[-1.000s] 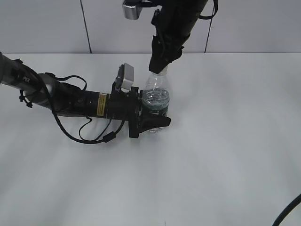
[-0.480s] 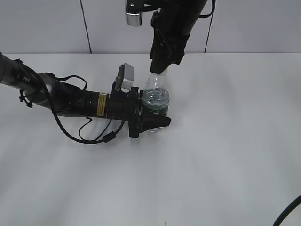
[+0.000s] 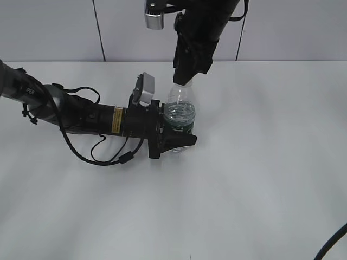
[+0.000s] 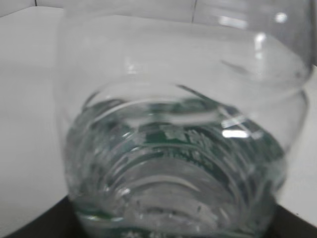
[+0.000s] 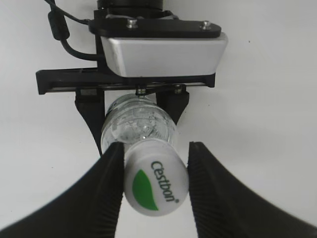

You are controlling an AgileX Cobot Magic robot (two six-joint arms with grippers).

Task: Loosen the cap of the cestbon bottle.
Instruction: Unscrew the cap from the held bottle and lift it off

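Mid-table [image 3: 260,179], the cestbon bottle [image 3: 179,116] stands upright, body clamped between the left gripper [image 3: 172,138] fingers, that arm lying low from the left. From above, the right gripper [image 5: 154,186] hangs vertical, fingers [image 5: 111,173] closed on the cap [image 5: 156,186].

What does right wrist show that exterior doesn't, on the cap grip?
Only the right wrist view: the cap's top with its green leaf logo and printed name, and the right hand's two fingers closed against the cap's sides.

Only the exterior view: the whole layout, with the left arm lying low along the white table, the left hand clamped on the lower body of the upright cestbon bottle, and the right arm coming down from above. The cap itself is hidden there.

Both: bottle, both hands, white table.
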